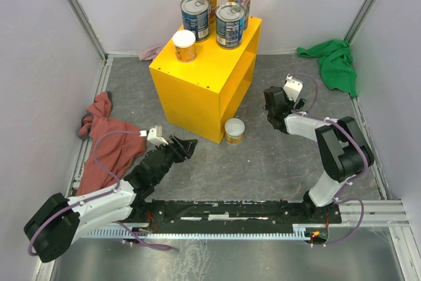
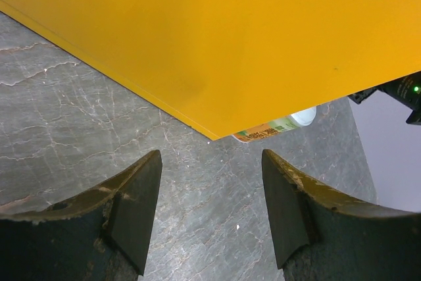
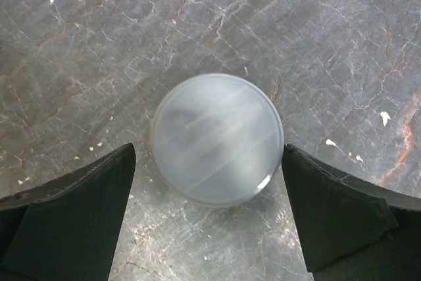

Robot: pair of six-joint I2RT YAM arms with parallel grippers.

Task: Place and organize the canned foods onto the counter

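Yellow counter (image 1: 197,90) carries five cans (image 1: 195,18) on its top in the overhead view. A floor can (image 1: 234,131) stands at its near corner. There the left gripper (image 1: 189,143) points at that corner, and the right gripper (image 1: 275,111) hangs further right.

Left wrist: jaws partly open and empty, with the floor can (image 2: 276,126) peeking past the counter's edge.

Right wrist: jaws wide, flanking a lidded can (image 3: 217,137) seen from above, nothing gripped yet.

Probably a pickup of this can is in hand. The next move calls for lowering, closing squarely on the can, then lifting it to the counter.
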